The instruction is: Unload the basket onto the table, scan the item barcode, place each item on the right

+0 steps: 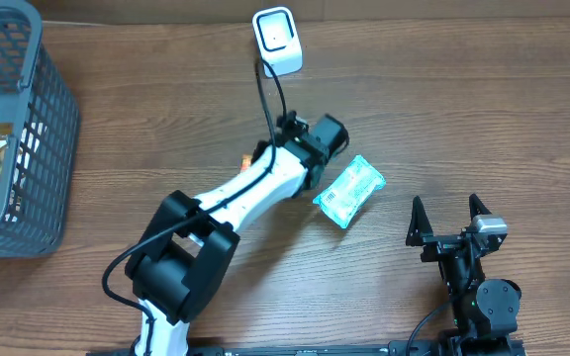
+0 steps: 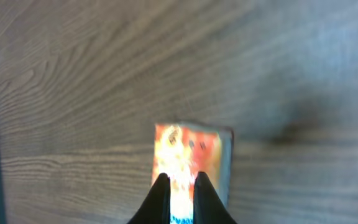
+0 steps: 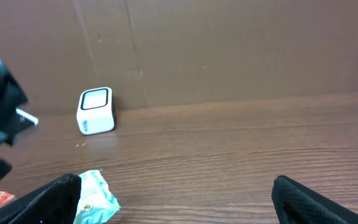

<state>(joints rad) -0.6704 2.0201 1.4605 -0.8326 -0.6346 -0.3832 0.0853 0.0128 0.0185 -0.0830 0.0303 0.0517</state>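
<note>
Pickup step: left fingers narrow, nearly shut over orange packet lying on bench; firm hold unclear. Right fingers wide, idle. Next: secure packet, lift, present barcode to scanner.

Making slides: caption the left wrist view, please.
Left claw shut over an orange packet on the wooden table.

We see a counter of brown wood grain, smooth with a low sheen. The basket looks like grey moulded plastic, and the scanner like glossy white plastic. The pale blue packet is crinkled, shiny film; the orange packet looks glossy too. Behind, we see matt brown cardboard.
</note>
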